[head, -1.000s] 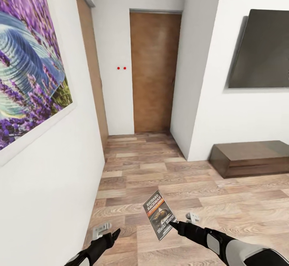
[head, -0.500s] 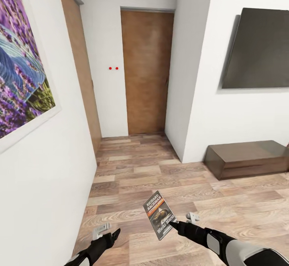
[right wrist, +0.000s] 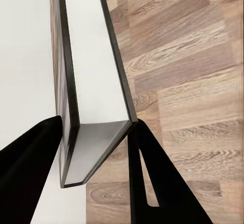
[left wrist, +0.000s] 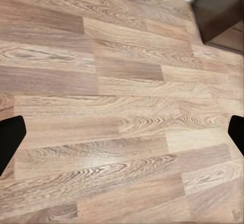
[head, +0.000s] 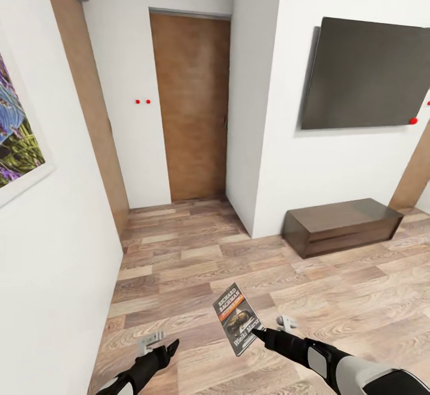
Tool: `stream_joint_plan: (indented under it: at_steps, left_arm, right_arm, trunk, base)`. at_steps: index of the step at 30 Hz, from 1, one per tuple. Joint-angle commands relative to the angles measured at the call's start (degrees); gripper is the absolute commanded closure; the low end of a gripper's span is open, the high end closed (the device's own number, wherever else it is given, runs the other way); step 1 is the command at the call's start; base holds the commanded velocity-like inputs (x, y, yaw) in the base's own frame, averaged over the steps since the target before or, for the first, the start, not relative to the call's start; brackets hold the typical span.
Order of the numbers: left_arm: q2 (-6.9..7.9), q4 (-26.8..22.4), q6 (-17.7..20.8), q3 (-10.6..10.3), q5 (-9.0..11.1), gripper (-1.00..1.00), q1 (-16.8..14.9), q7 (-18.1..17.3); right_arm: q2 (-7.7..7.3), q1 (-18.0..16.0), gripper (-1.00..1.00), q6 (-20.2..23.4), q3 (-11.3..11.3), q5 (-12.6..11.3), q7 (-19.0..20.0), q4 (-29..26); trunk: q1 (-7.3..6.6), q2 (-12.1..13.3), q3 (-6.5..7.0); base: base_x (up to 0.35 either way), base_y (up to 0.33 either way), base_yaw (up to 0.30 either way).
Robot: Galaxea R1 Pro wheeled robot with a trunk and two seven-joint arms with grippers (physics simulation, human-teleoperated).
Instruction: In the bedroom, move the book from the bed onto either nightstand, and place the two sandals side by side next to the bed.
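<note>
My right gripper (head: 257, 333) is shut on the book (head: 237, 318), a thin paperback with white "RICHARD BACHMAN" lettering and an orange band, held upright above the wood-plank floor. In the right wrist view the book (right wrist: 94, 150) shows edge-on, pinched between the two black fingers (right wrist: 152, 183). My left gripper (head: 172, 346) hangs low at the left, open. Its fingertips (left wrist: 10, 138) stand far apart over bare floor, with nothing between them. The bed, nightstand and sandals are out of view.
Ahead are a brown door (head: 191, 108) in a short hallway, a white wall corner (head: 254, 144), a dark wall screen (head: 361, 76) and a low dark brown bench (head: 340, 225) beneath it. A lavender picture (head: 15, 138) hangs on the near left wall.
The camera has turned to the right, so the room has slid left in the picture. Both arms and the held book keep the same place in the view.
</note>
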Motion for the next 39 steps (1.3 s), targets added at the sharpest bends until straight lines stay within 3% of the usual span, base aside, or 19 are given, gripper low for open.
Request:
stream_joint_plan:
  at_steps: [1,39]
  left_arm:
    - [-0.01,0.00,-0.21,0.44,-0.52,-1.00,-0.03,-0.15]
    - [-0.08,0.00,-0.21,0.44,-0.52,-1.00,-0.03,-0.15]
  right_arm:
    - [0.02,-0.10,1.00,0.05,0.34,-0.63,0.32,0.18]
    - [0.02,-0.10,1.00,0.05,0.34,-0.64,0.32,0.18]
  trunk:
    - [0.01,-0.07,-0.08]
    - [0.01,-0.07,-0.08]
  base:
    - [0.000,0.000,-0.280]
    - [0.000,0.000,-0.283]
